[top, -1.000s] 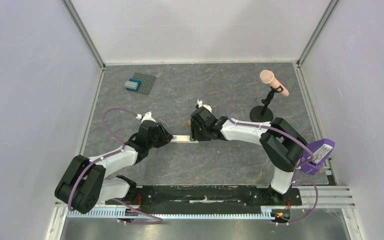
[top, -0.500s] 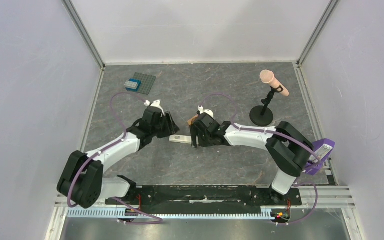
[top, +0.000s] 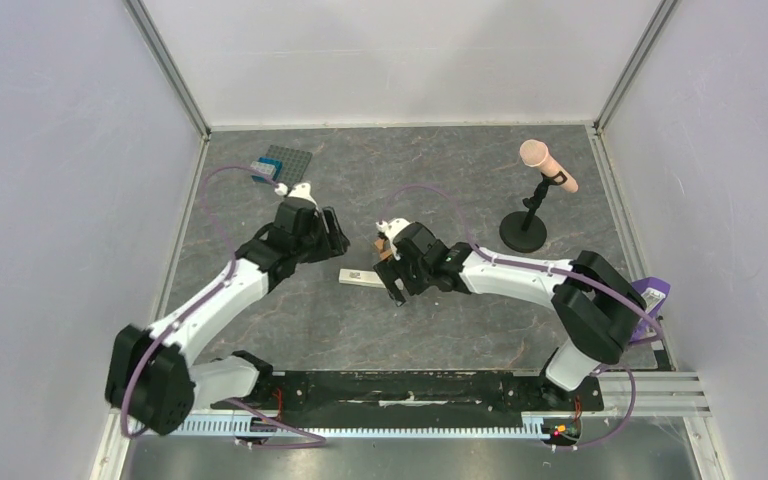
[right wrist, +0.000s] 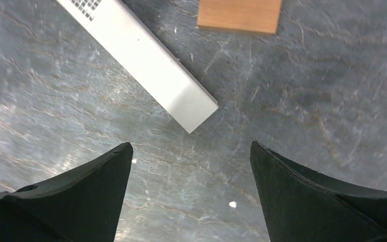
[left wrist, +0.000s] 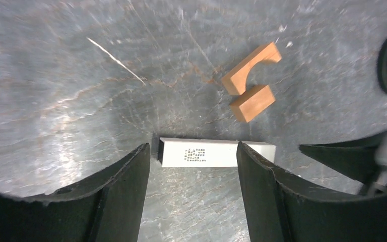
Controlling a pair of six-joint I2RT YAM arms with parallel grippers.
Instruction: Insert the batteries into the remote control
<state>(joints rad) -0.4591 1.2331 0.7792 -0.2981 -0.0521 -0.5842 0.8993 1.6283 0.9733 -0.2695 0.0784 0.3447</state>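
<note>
**Remote control** — slim white bar lying flat on the grey surface, between the two arms. It carries a small dark dotted code patch near one end, too fine to read.
**Left jaws** — spread wide and empty, near the remote's code-marked end.
**Right jaws** — spread wide and empty, at its plain end.
**Arched wooden block** and **plain wooden block** sit just beyond the remote.
**Microphone** on a stand, well right of the remote.
</note>
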